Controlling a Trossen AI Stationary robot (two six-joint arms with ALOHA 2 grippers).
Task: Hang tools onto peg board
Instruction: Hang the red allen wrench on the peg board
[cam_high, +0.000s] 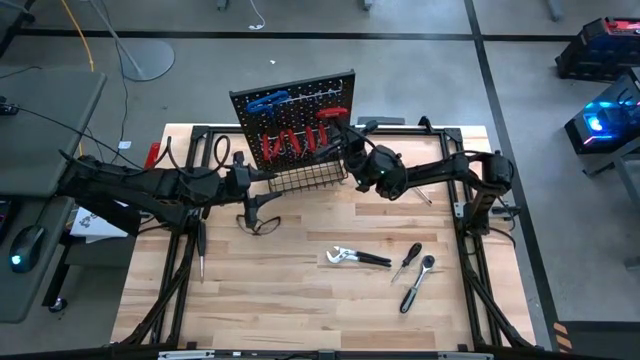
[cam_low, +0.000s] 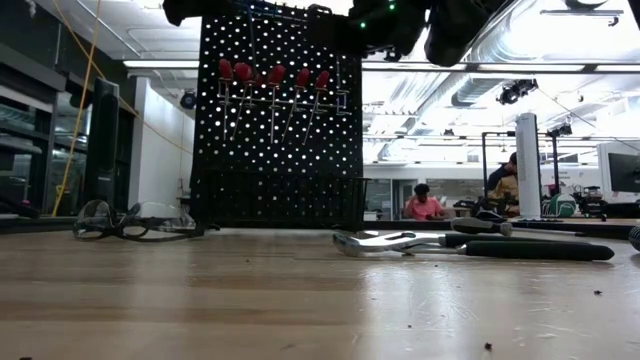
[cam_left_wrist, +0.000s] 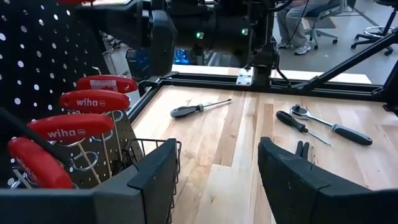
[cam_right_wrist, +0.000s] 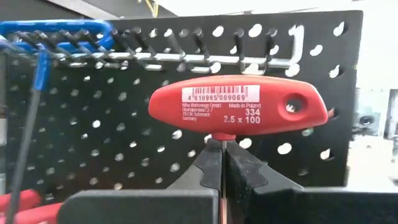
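Right wrist view: right tool (cam_right_wrist: 222, 163) pinches the shaft of a red plastic-handled T-key (cam_right_wrist: 238, 106) before the black perforated metal peg board (cam_right_wrist: 124, 130), far counter; left tool (cam_left_wrist: 214, 177) gapes empty.

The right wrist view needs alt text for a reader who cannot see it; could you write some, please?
The right gripper, shut on the shaft of a red T-handle key, holds it upright before the black peg board. A blue-handled tool hangs on the board's hooks.
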